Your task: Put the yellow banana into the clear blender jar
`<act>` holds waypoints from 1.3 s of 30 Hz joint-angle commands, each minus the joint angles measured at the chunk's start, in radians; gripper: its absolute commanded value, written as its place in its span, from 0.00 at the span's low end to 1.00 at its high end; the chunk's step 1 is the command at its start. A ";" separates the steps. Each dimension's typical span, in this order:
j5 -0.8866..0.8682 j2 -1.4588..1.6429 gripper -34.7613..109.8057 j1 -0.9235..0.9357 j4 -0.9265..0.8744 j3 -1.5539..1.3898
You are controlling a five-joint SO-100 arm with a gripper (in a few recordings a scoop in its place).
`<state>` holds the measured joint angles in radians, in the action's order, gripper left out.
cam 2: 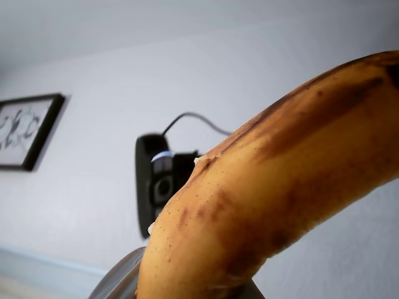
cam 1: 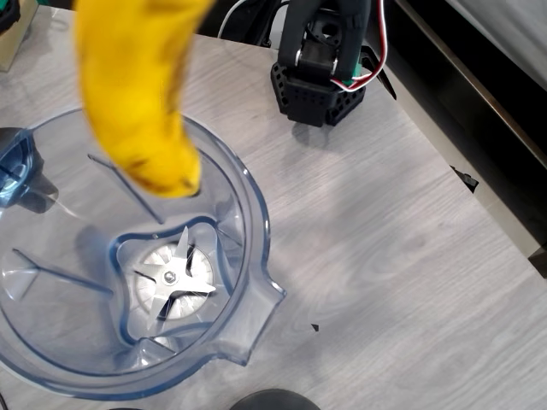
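Here the banana [cam 1: 137, 94] hangs over the blender jar [cam 1: 248, 256], its blunt lower end just inside the jar's far rim in the overhead view, above the silver blade [cam 1: 175, 278] at the bottom. The jar stands at the near left part of the grey wood-grain worktop [cam 1: 385, 239], spout pointing right. The arm's black base [cam 1: 320, 77] sits at the far edge. In the wrist view the brown-streaked banana [cam 2: 280, 187] arches close across a pale wall, with a black camera [cam 2: 159, 180] behind. The claw is closed on the banana.
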<state>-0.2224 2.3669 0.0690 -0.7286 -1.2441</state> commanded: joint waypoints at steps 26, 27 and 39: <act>0.041 -0.597 0.30 0.130 -0.417 0.046; 0.046 -0.607 0.30 0.130 -0.433 0.046; 0.140 -0.578 0.55 0.135 -0.506 0.029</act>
<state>-0.0997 1.7027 0.2132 -1.2318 -1.2364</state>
